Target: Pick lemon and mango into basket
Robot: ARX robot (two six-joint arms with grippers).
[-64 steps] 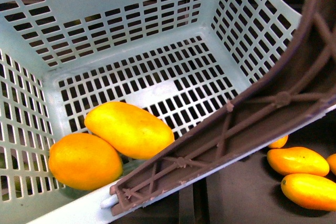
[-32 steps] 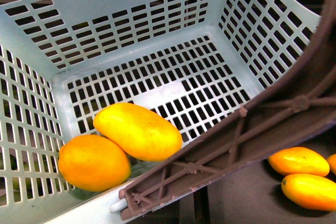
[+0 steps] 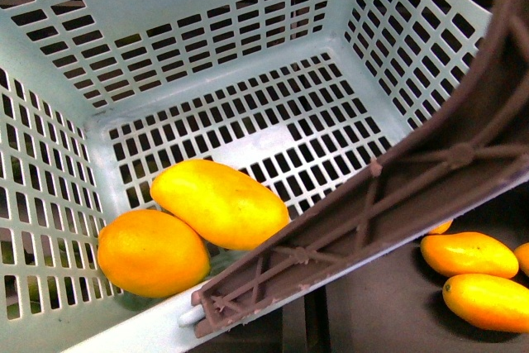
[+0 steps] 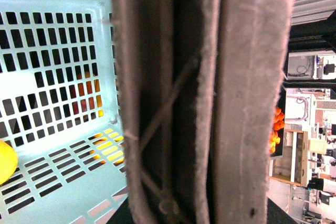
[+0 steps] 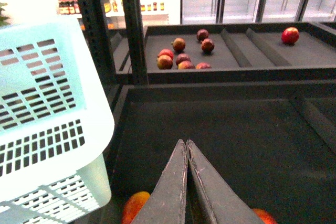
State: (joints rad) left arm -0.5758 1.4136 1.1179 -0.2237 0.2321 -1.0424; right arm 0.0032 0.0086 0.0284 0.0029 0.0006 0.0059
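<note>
The lemon (image 3: 152, 252) and mango (image 3: 220, 204) lay touching in the basket's (image 3: 207, 2) near-left corner, the right gripper (image 5: 186, 148) was closed and empty, the left's state couldn't be told, so nothing seemingly remained to pick.

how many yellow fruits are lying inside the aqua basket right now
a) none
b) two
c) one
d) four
b) two: in the front view the plump lemon and the longer mango lie touching each other on the slotted floor of the basket, near its corner; the other yellow fruits sit outside, beyond the brown handle.
</note>
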